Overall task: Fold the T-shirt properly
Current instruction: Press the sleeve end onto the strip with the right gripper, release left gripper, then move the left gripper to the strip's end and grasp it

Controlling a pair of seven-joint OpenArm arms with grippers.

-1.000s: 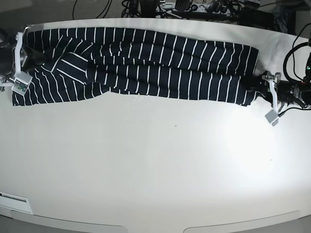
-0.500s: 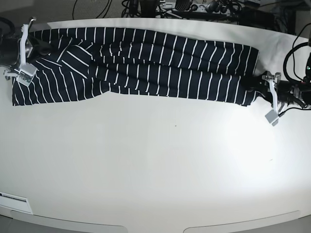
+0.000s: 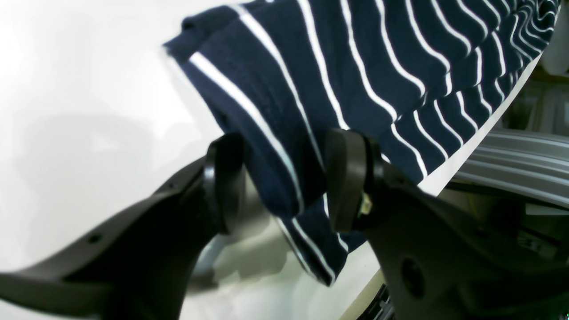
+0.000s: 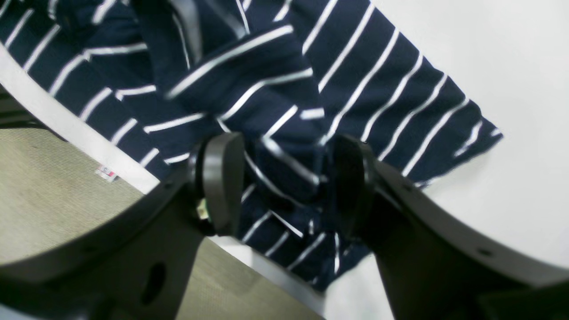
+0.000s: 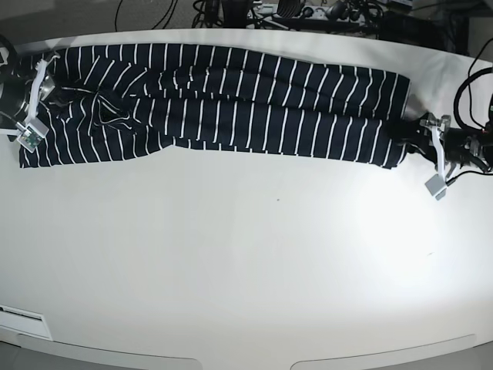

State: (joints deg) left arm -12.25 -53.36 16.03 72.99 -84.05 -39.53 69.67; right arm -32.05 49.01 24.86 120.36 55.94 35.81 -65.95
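The T-shirt (image 5: 231, 100), dark navy with thin white stripes, lies stretched in a long band across the far part of the white table (image 5: 246, 254). My left gripper (image 5: 420, 139) is at the shirt's right end. In the left wrist view it (image 3: 286, 186) is part open around a fold of the shirt's hem (image 3: 378, 66). My right gripper (image 5: 42, 96) is at the shirt's left end. In the right wrist view it (image 4: 284, 182) is opening around a bunched fold of the shirt (image 4: 378, 89), close to the table's edge.
Cables and equipment (image 5: 293, 11) crowd the space behind the table's far edge. The floor (image 4: 53, 200) shows just beyond the table's edge by my right gripper. A white label (image 5: 19, 312) sits at the front left corner.
My right gripper came down and swung back over the shirt's left end; the folded-over flap there now lies flatter. My left gripper shifted slightly right, still on the shirt's right end.
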